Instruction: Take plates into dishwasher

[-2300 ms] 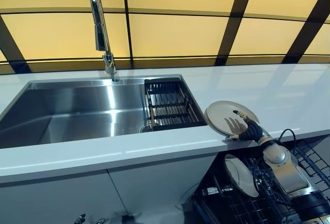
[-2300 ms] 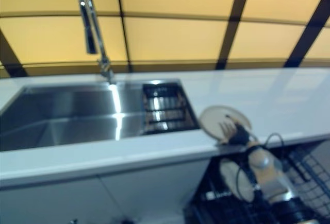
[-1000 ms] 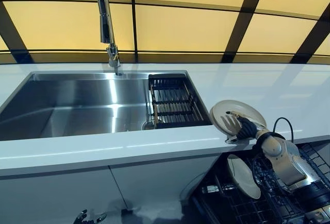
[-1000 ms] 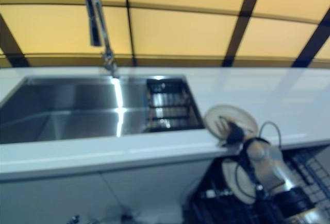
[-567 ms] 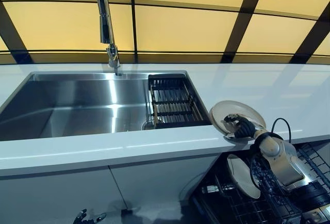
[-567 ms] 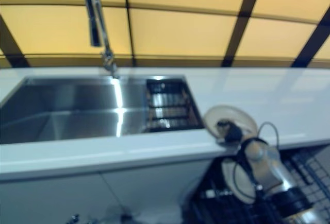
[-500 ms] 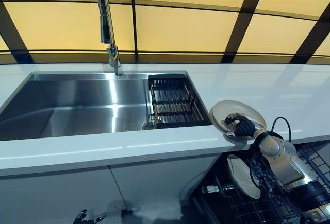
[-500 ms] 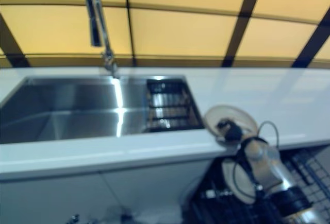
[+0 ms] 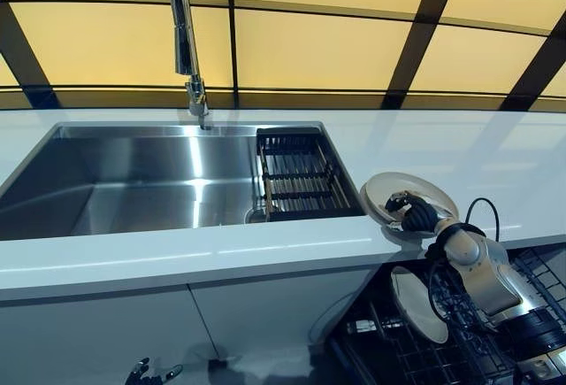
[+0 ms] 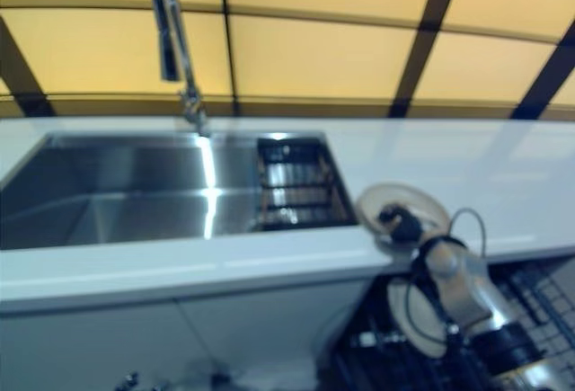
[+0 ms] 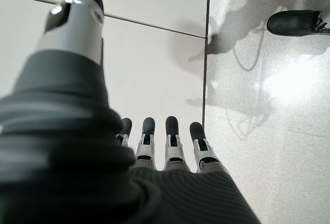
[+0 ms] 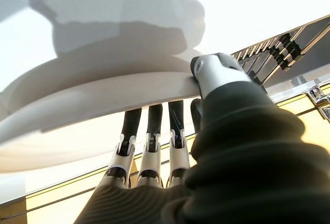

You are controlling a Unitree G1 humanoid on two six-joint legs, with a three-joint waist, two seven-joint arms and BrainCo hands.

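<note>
One round, off-white plate (image 9: 398, 192) pinched by right hand (image 9: 416, 216).

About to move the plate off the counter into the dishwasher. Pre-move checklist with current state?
1. Right hand gripping the plate: ok; the right wrist view shows fingers on top and the thumb under its rim.
2. Plate clear of the counter: cannot tell.
3. Dishwasher rack pulled out below: ok.
4. Free slot beside the racked plate: cannot tell.
5. Left hand out of the path: ok; open, down by the floor.
</note>
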